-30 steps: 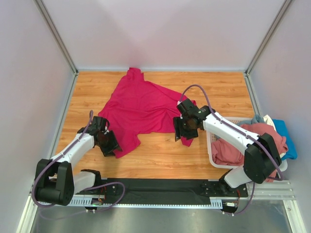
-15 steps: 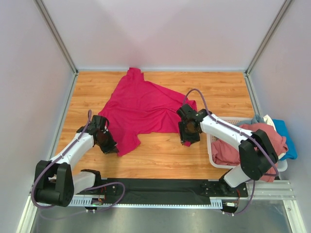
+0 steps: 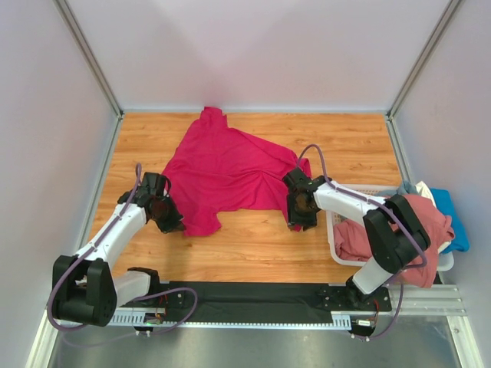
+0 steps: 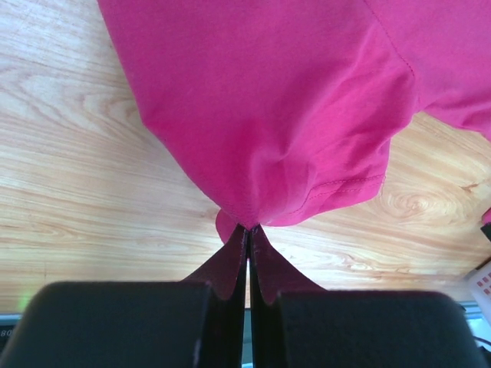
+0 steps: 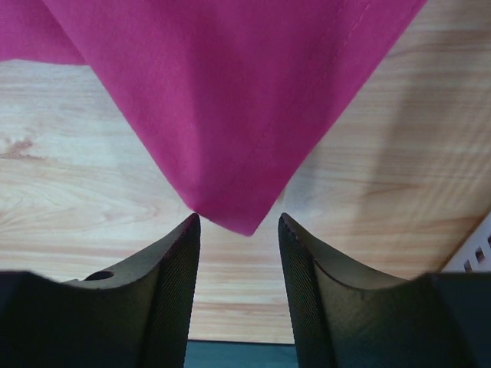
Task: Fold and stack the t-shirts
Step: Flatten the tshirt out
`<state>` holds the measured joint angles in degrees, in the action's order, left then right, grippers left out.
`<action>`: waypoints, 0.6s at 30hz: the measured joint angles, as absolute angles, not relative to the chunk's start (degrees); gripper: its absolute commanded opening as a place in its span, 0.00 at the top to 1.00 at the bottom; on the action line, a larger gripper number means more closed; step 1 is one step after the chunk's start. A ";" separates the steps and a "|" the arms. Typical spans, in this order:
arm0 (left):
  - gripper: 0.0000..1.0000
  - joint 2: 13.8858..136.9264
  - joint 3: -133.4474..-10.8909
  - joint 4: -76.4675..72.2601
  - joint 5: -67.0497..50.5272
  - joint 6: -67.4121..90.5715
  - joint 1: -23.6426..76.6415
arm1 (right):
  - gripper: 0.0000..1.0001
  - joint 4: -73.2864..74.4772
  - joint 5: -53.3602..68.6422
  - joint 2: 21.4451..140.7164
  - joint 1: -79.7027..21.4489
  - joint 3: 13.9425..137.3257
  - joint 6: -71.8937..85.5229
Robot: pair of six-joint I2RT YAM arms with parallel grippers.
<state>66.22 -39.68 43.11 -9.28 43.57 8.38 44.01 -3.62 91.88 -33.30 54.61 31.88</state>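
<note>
Top external | left gripper (image 3: 175, 222) pinching magenta shirt (image 3: 230, 165) hem | right gripper (image 3: 300, 221) parted at corner

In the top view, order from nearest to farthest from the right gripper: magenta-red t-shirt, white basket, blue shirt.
1. magenta-red t-shirt, its corner at the right gripper.
2. white basket, just right of it.
3. blue shirt, far right side.

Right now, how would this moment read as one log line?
left fingers: shut on magenta shirt | right fingers: open, shirt corner between them
</note>
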 measured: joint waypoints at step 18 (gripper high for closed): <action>1.00 64.47 -45.47 48.86 -7.42 41.91 8.38 | 1.00 42.48 -4.75 93.93 -32.75 54.63 32.12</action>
<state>64.47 -45.47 48.86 -7.42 41.91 8.38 42.48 -4.75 93.93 -32.75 54.63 32.12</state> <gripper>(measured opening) 0.007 0.016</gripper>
